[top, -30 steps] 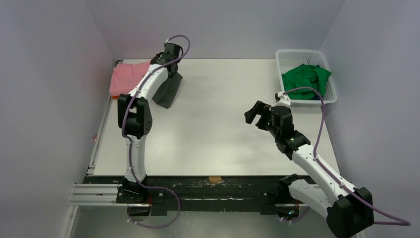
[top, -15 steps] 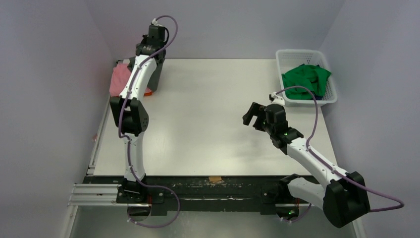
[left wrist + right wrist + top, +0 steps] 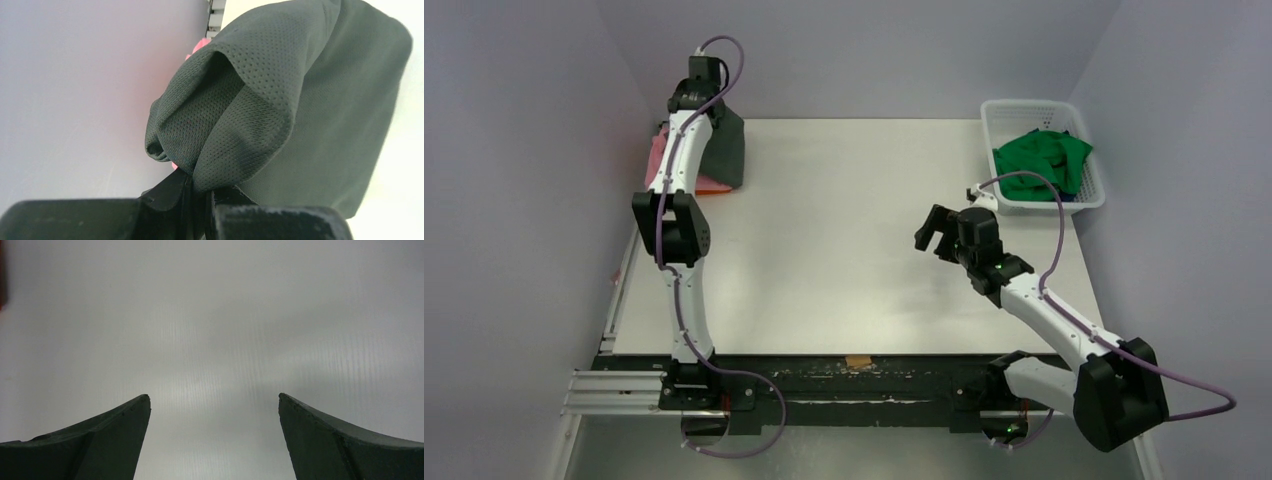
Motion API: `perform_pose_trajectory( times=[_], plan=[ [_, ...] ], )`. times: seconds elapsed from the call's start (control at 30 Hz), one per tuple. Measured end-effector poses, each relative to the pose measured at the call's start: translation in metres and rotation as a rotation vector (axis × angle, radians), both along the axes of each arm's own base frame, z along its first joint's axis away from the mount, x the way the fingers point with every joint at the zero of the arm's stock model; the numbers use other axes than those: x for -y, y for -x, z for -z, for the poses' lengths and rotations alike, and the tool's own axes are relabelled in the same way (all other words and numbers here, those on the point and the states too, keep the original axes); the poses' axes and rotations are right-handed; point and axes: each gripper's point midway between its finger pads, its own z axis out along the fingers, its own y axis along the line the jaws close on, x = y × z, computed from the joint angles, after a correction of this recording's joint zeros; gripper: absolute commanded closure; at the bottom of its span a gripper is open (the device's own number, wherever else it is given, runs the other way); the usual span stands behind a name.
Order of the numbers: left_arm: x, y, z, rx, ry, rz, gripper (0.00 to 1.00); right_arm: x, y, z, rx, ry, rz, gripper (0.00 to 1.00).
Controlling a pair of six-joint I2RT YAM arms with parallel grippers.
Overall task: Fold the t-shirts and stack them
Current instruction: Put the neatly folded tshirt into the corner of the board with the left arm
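**A:** What has the left claw (image 3: 197,192) got?

**B:** It is pinched tight on a gathered fold of the dark grey t-shirt (image 3: 310,110). The cloth bulges out from between the fingers and hangs below them, over the far left corner of the surface (image 3: 844,230).

**A:** How will that shirt handle?

**B:** Light and limp, I'd judge. It is a fine perforated mesh knit, matte, falling in soft rolls with no stiffness at all. One pinch lets it bunch and swing, so to lay it flat I'd want a hem or two corners held apart.

**A:** And beneath it?

**B:** The pink t-shirt (image 3: 659,160) lies at the left edge, mostly hidden by the arm and the grey cloth. I can't tell whether the two touch. A warmer sliver at the grey shirt's lower edge may be the orange one, but too little shows to be sure.

**A:** And the right claw (image 3: 214,397)?

**B:** It is spread wide with nothing in it, over bare, smooth surface right of centre. Beyond it the green t-shirt (image 3: 1041,160) sits crumpled in the white lattice basket (image 3: 1024,104) at the far right corner.
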Motion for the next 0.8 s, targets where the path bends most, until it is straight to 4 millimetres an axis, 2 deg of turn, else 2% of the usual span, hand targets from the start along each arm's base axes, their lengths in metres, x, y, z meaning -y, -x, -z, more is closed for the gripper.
perform_pose_trajectory(
  times=[0.27, 0.4, 0.43, 0.5, 0.57, 0.6, 0.63, 0.67, 0.8],
  plan=[
    [-0.054, -0.003, 0.06, -0.086, 0.02, -0.084, 1.0, 0.001, -0.005, 0.017, -0.056, 0.034, 0.011, 0.02],
    [-0.073, -0.004, 0.079, -0.098, 0.029, -0.118, 1.0, 0.003, -0.005, 0.022, -0.07, 0.048, 0.019, 0.02],
    [-0.076, -0.004, 0.082, -0.1, 0.031, -0.122, 0.97, 0.004, -0.005, 0.022, -0.07, 0.05, 0.021, 0.02],
    [-0.081, -0.004, 0.085, -0.1, 0.031, -0.13, 0.74, 0.005, -0.007, 0.021, -0.067, 0.058, 0.027, 0.02],
    [-0.083, -0.005, 0.085, -0.098, 0.026, -0.129, 0.58, 0.006, -0.008, 0.021, -0.066, 0.066, 0.033, 0.02],
    [-0.085, -0.006, 0.084, -0.093, 0.019, -0.129, 0.39, 0.006, -0.009, 0.021, -0.068, 0.07, 0.033, 0.02],
    [-0.086, -0.007, 0.082, -0.084, 0.012, -0.131, 0.12, 0.007, -0.01, 0.022, -0.069, 0.076, 0.034, 0.01],
    [-0.087, -0.008, 0.079, -0.077, 0.002, -0.134, 0.02, 0.007, -0.011, 0.023, -0.072, 0.084, 0.036, 0.01],
    [-0.096, -0.009, 0.069, -0.029, -0.034, -0.191, 0.0, 0.011, -0.014, 0.023, -0.081, 0.108, 0.051, 0.01]
  ],
)
